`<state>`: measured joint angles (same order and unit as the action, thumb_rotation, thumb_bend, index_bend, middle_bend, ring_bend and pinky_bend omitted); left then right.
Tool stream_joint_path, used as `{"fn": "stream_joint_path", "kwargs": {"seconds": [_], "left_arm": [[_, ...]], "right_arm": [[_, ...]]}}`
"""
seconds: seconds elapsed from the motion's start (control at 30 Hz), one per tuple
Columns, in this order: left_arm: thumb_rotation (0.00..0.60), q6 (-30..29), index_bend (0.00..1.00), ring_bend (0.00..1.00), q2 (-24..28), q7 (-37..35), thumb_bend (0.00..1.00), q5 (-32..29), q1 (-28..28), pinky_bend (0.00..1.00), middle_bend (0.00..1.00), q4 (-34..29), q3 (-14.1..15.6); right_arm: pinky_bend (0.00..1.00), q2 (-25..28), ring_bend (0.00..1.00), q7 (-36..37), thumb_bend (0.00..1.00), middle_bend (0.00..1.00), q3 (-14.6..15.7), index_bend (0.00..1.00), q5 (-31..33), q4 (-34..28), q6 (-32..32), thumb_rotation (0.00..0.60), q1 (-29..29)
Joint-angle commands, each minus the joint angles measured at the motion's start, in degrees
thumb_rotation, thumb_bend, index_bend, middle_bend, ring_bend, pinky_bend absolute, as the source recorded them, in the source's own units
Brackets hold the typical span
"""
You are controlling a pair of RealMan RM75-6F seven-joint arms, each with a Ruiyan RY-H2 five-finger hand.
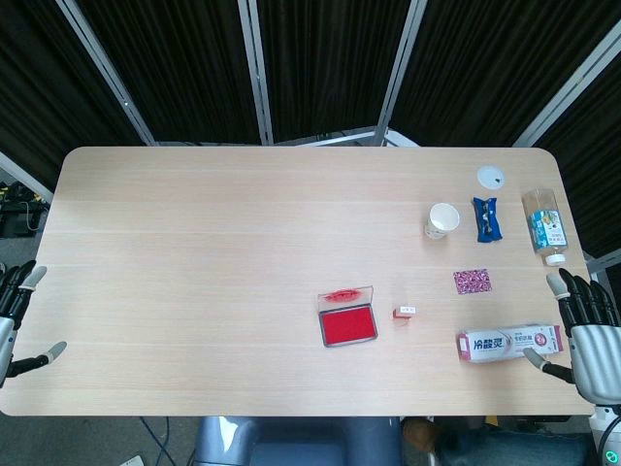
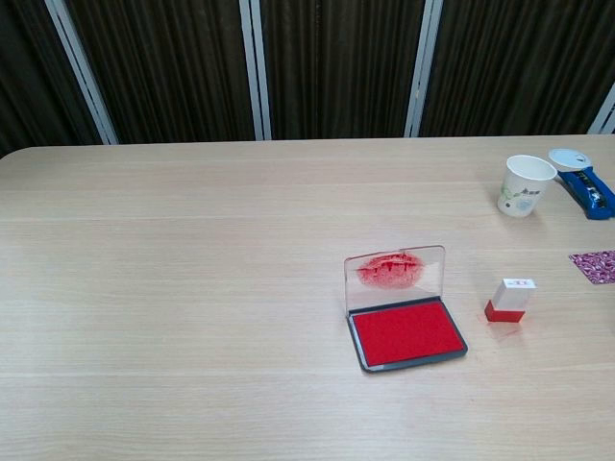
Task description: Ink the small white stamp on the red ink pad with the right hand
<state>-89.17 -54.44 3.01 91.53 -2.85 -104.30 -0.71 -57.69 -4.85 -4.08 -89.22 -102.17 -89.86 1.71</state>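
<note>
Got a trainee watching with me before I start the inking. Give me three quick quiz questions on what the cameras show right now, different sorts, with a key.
1. True or false: the lid of the ink pad stands open.
2. Multiple choice: the stamp stands A) on the ink pad, B) on the table just right of the ink pad, C) in the right hand.
3. Fill in: the thumb of the right hand hovers high above the long ____ box.

Key
1. True; the clear lid is tilted up, smeared with red ink.
2. B; it stands upright, apart from the ink pad, and no hand touches it.
3. Toothpaste, near the table's front right edge.
</note>
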Motion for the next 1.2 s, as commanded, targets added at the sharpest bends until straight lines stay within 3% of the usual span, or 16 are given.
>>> {"fn": "stream_joint_path", "kwargs": {"seconds": [0.03,0.23,0.3,0.43,0.47,0.57,0.7,0.8,0.87,1.2], "left_arm": [[0.6,0.0,0.0,0.0,0.1,-0.1,0.0,0.0,0.0,0.0,0.0,-0.1,0.0],[0.6,0.1,0.0,0.0,0.1,-0.1,0.0,-0.4,0.1,0.0,0.0,-0.2,-0.1],[0.6,0.2,0.0,0.0,0.0,0.2,0.0,-0.5,0.0,0.0,0.0,-0.2,-0.1],[0.6,1.0,0.0,0.0,-0.4,1.4,0.0,-1.3,-0.3,0.0,0.0,0.0,-0.3],[0.6,1.3,0.0,0.0,-0.6,1.8,0.0,-1.8,-0.5,0.0,0.0,0.0,-0.6],[0.6,2.4,0.0,0.0,-1.1,2.7,0.0,-3.5,-1.1,0.0,0.0,0.0,-1.1],[0.6,4.1,0.0,0.0,-1.7,4.5,0.0,-5.9,-1.9,0.0,0.0,-0.3,-1.8],[0.6,5.2,0.0,0.0,-2.4,6.3,0.0,-7.1,-2.5,0.0,0.0,-0.3,-2.1],[0.6,5.9,0.0,0.0,-2.9,7.5,0.0,-8.3,-2.8,0.0,0.0,-0.3,-2.4],[0.6,7.5,0.0,0.0,-4.4,10.9,0.0,-11.9,-3.8,0.0,0.0,0.1,-3.3]], "right_arm": [[0.0,0.0,0.0,0.0,0.0,0.0,0.0,0.0,-0.1,0.0,-0.1,0.6,0.0],[0.0,-0.1,0.0,-0.1,0.0,0.0,0.4,0.0,-0.1,0.3,0.8,0.6,0.2],[0.06,-0.3,0.05,-0.2,0.0,0.0,0.4,0.0,-0.1,0.6,1.5,0.6,0.5],[0.7,-1.5,0.5,-1.4,0.0,0.0,-0.5,0.0,-0.2,2.3,3.9,0.6,2.8],[0.79,-2.0,0.58,-2.0,0.0,0.0,-0.9,0.0,0.0,2.9,5.0,0.6,3.7],[0.91,-3.0,0.72,-3.3,0.0,0.01,-1.6,0.0,1.2,3.8,10.4,0.6,7.0],[1.0,-3.1,0.82,-1.6,0.0,0.16,-3.1,0.08,8.0,1.8,23.5,0.6,13.5],[1.0,-5.8,0.87,-4.6,0.0,0.28,-4.7,0.19,11.8,3.0,28.4,0.6,17.1],[1.0,-8.8,0.9,-6.5,0.0,0.34,-5.5,0.24,14.7,3.6,29.5,0.6,18.5],[1.0,-19.5,0.9,-18.8,0.08,0.38,-6.4,0.31,23.5,8.6,30.3,0.6,23.0]]}}
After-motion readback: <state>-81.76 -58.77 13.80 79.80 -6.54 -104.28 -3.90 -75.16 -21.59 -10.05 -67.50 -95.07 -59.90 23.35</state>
